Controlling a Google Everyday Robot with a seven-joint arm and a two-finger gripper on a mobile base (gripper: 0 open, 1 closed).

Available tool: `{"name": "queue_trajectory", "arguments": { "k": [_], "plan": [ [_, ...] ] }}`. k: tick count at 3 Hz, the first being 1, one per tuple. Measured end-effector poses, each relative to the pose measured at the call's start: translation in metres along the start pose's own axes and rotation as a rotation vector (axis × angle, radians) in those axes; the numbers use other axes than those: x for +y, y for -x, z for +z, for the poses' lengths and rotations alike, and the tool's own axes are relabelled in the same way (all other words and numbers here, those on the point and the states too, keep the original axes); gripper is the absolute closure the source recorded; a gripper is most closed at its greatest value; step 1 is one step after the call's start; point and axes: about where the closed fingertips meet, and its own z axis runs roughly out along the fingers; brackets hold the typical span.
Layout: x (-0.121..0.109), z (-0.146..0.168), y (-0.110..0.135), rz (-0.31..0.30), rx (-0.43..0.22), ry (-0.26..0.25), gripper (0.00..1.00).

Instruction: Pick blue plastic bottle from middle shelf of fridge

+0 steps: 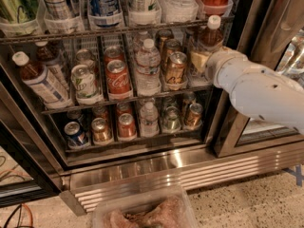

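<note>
The fridge [266, 13] stands open in front of me. Its middle shelf [95, 102] is a wire rack with cans and bottles in lanes. The blue plastic bottle [209, 34], with a white cap and amber drink, stands at the shelf's right end. My gripper [200, 60] reaches in from the right on a white arm and is closed around this bottle's body, which it hides. The bottle's cap is up at the level of the top shelf's rail. A similar bottle [42, 82] with a pale blue-and-white label leans at the shelf's left end.
On the middle shelf stand a clear water bottle [148, 68], a red cola can [118, 77], a green-white can [84, 82] and a gold can [175, 66]. Short cans [126, 125] fill the lowest tier. A clear tub [142, 213] sits on the floor in front.
</note>
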Motion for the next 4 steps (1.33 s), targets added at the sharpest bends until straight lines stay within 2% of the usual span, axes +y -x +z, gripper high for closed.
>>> {"name": "queue_trajectory", "arguments": {
  "k": [1,2,3,4],
  "plan": [
    [-0.002,-0.017,0.024,-0.028,-0.022,0.005,1.0],
    [0.003,-0.024,0.039,0.003,0.013,0.042,1.0],
    [0.014,-0.026,0.017,0.037,0.1,0.08,1.0],
    [0.017,-0.044,-0.012,0.146,0.196,0.097,1.0]
  ]
}}
